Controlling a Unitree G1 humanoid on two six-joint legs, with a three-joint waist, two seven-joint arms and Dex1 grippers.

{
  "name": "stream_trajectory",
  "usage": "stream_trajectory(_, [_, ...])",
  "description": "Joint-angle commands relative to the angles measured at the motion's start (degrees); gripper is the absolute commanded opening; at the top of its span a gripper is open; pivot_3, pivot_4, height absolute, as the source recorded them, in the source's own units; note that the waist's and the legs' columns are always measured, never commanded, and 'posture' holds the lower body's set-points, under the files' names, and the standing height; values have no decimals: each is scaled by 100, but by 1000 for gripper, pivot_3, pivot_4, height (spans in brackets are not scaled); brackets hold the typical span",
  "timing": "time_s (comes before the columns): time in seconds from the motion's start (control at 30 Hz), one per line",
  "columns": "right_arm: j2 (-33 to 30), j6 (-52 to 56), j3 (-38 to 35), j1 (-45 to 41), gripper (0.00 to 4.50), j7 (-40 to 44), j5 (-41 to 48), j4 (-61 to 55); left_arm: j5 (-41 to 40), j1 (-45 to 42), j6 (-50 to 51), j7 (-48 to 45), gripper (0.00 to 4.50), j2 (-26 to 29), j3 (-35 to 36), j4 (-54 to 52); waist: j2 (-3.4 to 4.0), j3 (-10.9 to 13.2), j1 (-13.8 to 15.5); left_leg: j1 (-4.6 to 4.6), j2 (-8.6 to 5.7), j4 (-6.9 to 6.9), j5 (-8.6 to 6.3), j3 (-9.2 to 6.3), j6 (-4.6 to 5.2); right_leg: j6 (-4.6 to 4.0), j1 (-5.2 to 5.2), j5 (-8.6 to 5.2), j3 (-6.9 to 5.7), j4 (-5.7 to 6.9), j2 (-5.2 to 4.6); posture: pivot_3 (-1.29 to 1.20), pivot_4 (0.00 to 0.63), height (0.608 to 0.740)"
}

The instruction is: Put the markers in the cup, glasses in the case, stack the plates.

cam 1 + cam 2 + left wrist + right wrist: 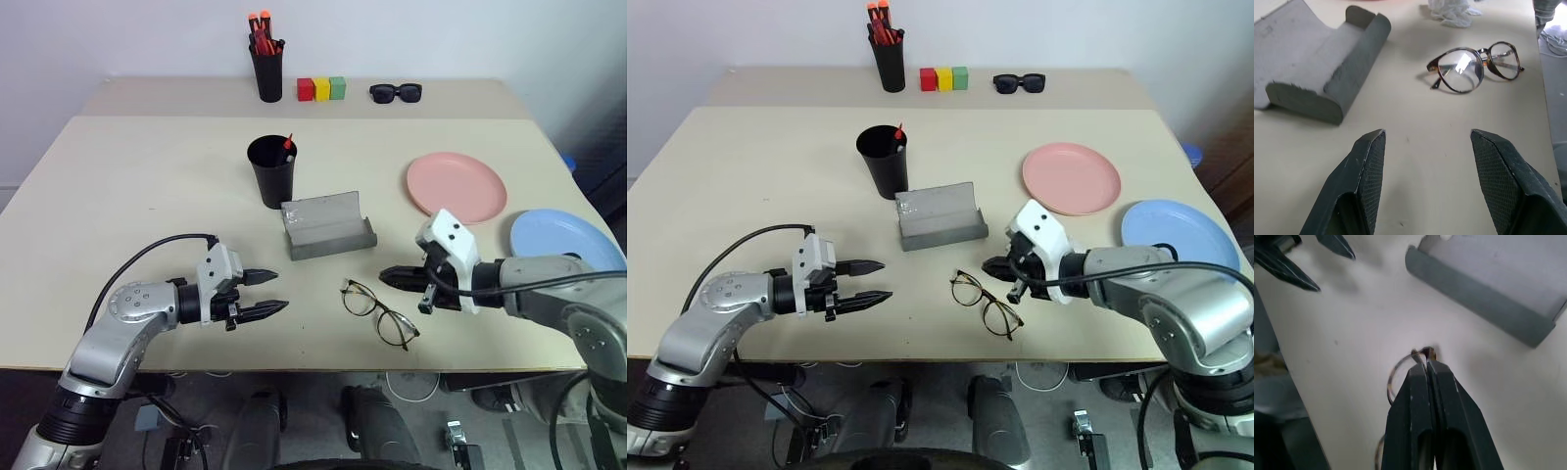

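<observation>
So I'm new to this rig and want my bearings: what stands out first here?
Two grippers face each other over the near table edge, the left gripper with jaws open, the right gripper with jaws shut beside the glasses. Behind them lies the open grey case, with the black cup further back and the pink plate and blue plate on the right.

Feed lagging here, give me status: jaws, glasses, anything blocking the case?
Left gripper jaws open, empty. Right gripper jaws shut beside the glasses, which lie on the table. Case open, nothing in the way.
</observation>
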Motion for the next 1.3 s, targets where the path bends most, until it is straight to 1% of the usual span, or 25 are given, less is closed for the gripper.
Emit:
stream_trajectory(0.03, [-41,-45,69,132,1748,-12,5,-104,-121,81,-82,-39,2831,-49,-142,-472,0,0,-2,0,0,0,0,0,0,0,0,0,0,1,0,0,150,740])
stream_trajectory(0.07, [57,66,60,124,2412,-164,-3,-30,-137,99,-61,-19,2831,-69,-186,-543,0,0,-3,0,1,1,0,0,0,-1,0,0,1,1,0,0,150,740])
stream_trajectory(0.1, [164,174,34,104,2768,-313,-7,60,-148,114,-30,22,2831,-97,-230,-618,0,0,-9,0,1,2,0,0,0,-1,0,1,1,2,0,0,150,740])
stream_trajectory(0.17, [273,265,19,82,3638,-466,-14,148,-149,117,29,92,2831,-141,-288,-712,-1,-1,-7,3,3,2,0,2,0,-3,1,1,2,2,2,0,150,740])
stream_trajectory(0.57, [403,466,184,202,3638,-700,-37,261,-281,-202,484,223,2831,-223,-426,-953,1,0,-5,2,1,2,0,3,0,-3,-1,0,2,2,4,0,150,740])
stream_trajectory(0.67, [384,509,242,227,2818,-705,-46,258,-299,-196,476,225,2831,-195,-439,-942,1,0,-10,2,1,1,0,2,0,-3,-2,0,2,2,5,0,150,740])
stream_trajectory(0.7, [384,524,247,227,2409,-707,-43,253,-301,-195,473,225,2831,-189,-440,-937,1,0,-9,2,1,1,0,2,0,-4,-2,0,2,2,6,0,150,740])
stream_trajectory(0.83, [362,586,218,221,364,-686,7,190,-315,-184,480,247,2831,-181,-440,-947,1,0,-7,1,1,1,0,2,0,-4,-2,-1,2,2,5,0,150,740])
stream_trajectory(0.87, [355,604,199,212,55,-681,25,175,-319,-178,480,250,2831,-177,-439,-950,0,0,-6,2,1,1,0,2,0,-4,-1,-1,2,2,5,0,150,740])
stream_trajectory(1.0, [289,621,147,181,55,-647,49,110,-331,-161,479,263,2831,-168,-428,-935,0,0,-6,2,1,2,0,2,0,-3,-1,-1,2,1,5,0,150,740])
stream_trajectory(1.13, [12,396,73,62,55,-381,92,-112,-377,-110,490,326,2831,-184,-309,-848,1,1,-4,1,1,2,0,2,0,-4,-1,-1,2,1,4,0,150,740])
stream_trajectory(1.23, [-290,-9,-21,-335,55,19,143,-325,-469,-8,508,412,2831,-147,-32,-707,2,2,-19,1,1,2,0,3,0,-3,-4,-1,2,1,4,0,150,740])
stream_trajectory(1.3, [-423,-351,67,-682,55,176,-22,-310,-385,77,435,436,2831,-88,67,-581,5,3,-41,1,4,0,0,6,0,0,-10,-3,3,3,7,0,150,740])
